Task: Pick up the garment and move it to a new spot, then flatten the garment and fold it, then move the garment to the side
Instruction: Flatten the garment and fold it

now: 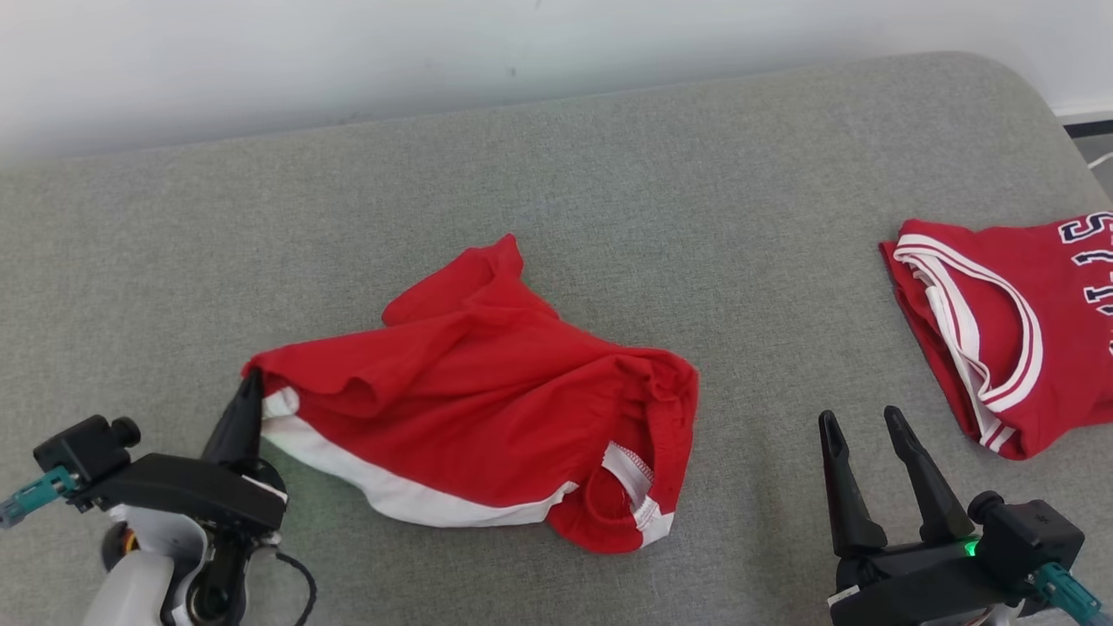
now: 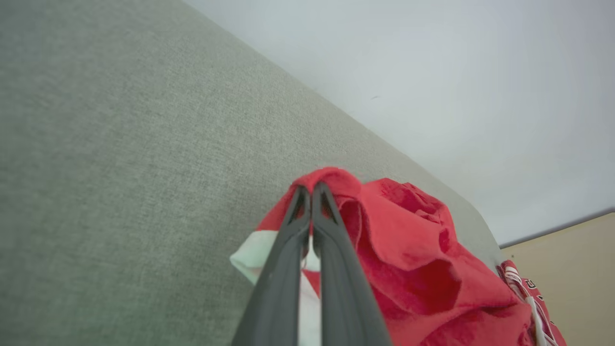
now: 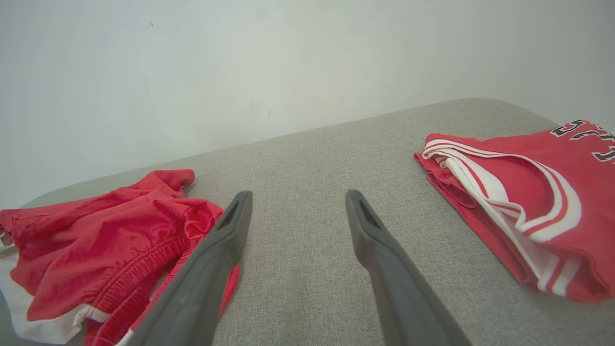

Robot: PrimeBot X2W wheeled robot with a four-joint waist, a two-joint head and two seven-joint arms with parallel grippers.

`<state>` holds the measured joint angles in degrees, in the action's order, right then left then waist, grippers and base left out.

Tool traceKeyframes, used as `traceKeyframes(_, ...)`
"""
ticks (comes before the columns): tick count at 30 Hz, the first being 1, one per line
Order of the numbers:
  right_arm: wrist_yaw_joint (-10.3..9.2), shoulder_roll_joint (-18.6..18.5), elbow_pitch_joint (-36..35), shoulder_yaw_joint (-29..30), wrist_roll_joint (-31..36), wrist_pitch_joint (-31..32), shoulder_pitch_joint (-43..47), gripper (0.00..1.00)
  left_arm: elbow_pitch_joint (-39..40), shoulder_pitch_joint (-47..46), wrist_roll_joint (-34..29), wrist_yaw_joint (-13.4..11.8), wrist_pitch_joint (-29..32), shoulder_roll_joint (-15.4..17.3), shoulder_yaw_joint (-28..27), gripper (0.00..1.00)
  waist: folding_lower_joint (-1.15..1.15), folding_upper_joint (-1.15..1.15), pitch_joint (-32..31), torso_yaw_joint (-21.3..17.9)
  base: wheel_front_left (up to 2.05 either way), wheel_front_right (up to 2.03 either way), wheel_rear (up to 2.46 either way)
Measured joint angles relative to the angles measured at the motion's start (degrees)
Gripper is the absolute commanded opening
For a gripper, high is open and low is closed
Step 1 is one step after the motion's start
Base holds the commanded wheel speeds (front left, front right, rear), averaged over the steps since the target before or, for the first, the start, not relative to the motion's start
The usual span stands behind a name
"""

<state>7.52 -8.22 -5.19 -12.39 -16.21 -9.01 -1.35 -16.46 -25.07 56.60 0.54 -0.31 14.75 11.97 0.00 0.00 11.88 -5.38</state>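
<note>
Left claw (image 1: 250,381) tight on garment (image 1: 487,391) corner

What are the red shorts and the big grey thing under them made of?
The red shorts look like thin, soft, matte fabric, maybe polyester: limp folds, gathered elastic waistband. The grey surface looks like coarse woven upholstery cloth: flecked weave, rounded edge.

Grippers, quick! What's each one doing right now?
Left gripper: shut on a corner of the red shorts.
Right gripper: open, holding nothing.
</note>
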Motion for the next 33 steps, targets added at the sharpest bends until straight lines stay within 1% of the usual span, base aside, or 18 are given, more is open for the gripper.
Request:
traceKeyframes(1,0.00,0.0,0.0,0.1,0.0,0.0,0.0,1.00,-3.0,-1.4,-2.3,-0.6,-2.1,0.0,0.3,1.00,0.00,0.00,0.1,-0.1,0.00,0.00,0.00)
traceKeyframes(5,0.00,0.2,0.0,0.3,-0.1,0.1,-0.2,1.00,-7.0,-3.2,-5.4,-0.7,-5.6,-0.1,1.3,1.00,0.00,0.00,0.2,-0.1,0.00,0.00,0.00)
traceKeyframes(7,0.00,0.3,0.0,0.5,-0.1,0.1,-0.2,1.00,-8.3,-3.5,-6.9,-1.2,-7.9,-0.1,1.6,1.00,0.00,0.00,0.1,0.0,0.00,0.00,0.00)
traceKeyframes(9,0.00,0.4,-0.1,0.7,0.0,0.1,-0.2,1.00,-9.1,-3.7,-10.0,-2.4,-10.5,0.6,2.2,1.00,0.00,0.00,0.0,0.2,0.00,0.00,0.00)
traceKeyframes(13,0.00,0.6,-0.4,1.2,0.1,-0.1,-0.2,1.00,-8.6,-3.6,-16.4,-5.8,-13.5,2.1,3.1,1.00,0.00,0.00,-0.3,0.7,0.00,0.00,0.00)
traceKeyframes(18,0.00,0.5,-0.9,1.9,0.7,-0.2,-0.2,1.00,-2.4,-1.2,-24.9,-10.9,-14.4,3.2,3.1,1.00,0.00,0.00,-0.6,1.8,0.00,0.00,0.00)
traceKeyframes(19,0.00,0.5,-0.9,1.9,0.7,-0.2,-0.2,1.00,-2.4,-1.2,-24.9,-10.9,-14.4,3.2,3.1,1.00,0.00,0.00,-0.6,1.8,0.00,0.00,0.00)
traceKeyframes(22,0.00,0.3,-1.0,2.0,1.3,-0.4,-0.4,1.00,3.8,1.3,-29.2,-13.4,-14.4,3.2,2.2,1.00,0.00,0.00,-1.0,2.5,0.00,0.00,0.00)
traceKeyframes(25,0.00,0.0,-1.0,1.7,2.0,-0.4,-0.6,1.00,9.8,4.8,-32.7,-15.3,-14.4,3.1,1.2,1.00,0.00,0.00,-1.7,3.0,0.00,0.00,0.00)
traceKeyframes(29,0.00,-0.6,-0.7,0.8,2.2,-0.5,-0.7,1.00,16.4,9.4,-35.7,-16.3,-14.5,2.4,0.2,1.00,0.00,0.00,-2.8,3.7,0.00,0.00,0.00)
traceKeyframes(33,0.00,-0.7,-0.3,0.2,2.6,-0.5,-0.4,1.00,21.2,13.7,-37.6,-16.6,-14.6,1.3,-0.5,1.00,-0.01,0.00,-4.2,4.3,0.00,0.00,0.00)
